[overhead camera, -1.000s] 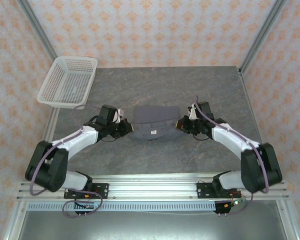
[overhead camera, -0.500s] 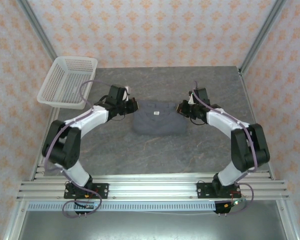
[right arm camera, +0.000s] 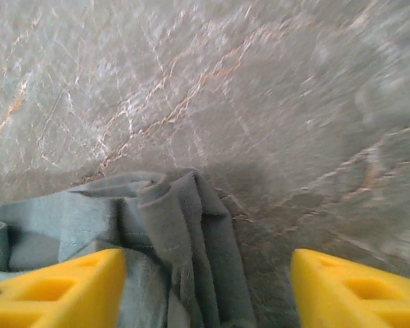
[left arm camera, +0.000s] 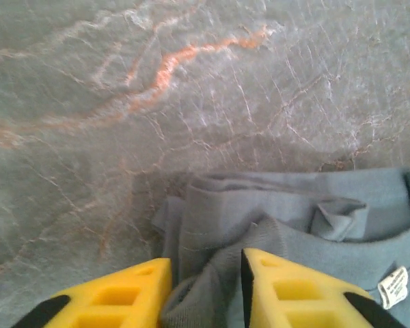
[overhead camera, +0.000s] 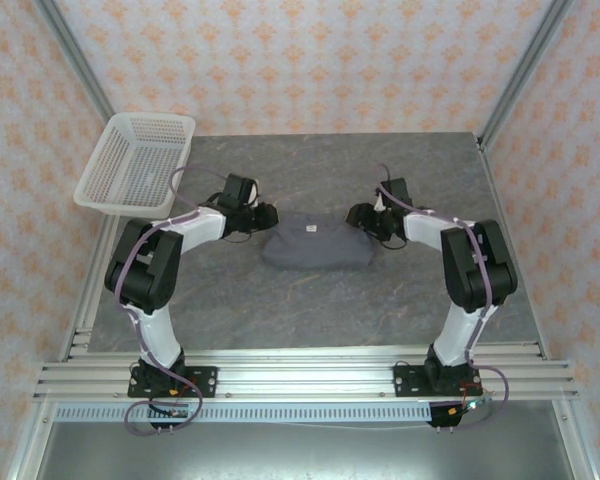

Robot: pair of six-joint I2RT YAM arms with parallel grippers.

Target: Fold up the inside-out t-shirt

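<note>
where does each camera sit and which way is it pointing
Top external: above and behind the arm bases, looking down and forward over the table; both arms show, left hand and right hand flanking the t-shirt.
Left wrist: on the left arm's wrist, looking down past the yellow left fingers at the shirt's edge and white tag.
Right wrist: on the right arm's wrist, looking down between the wide-apart right fingers at the opposite shirt edge.
Shared: all three see shirt and table.

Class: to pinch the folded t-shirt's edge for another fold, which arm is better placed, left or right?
Left, probably. The left hand has a bunched edge of the t-shirt between its narrowly parted fingers. The right hand gapes wide, with the cloth lying off toward one finger.
</note>
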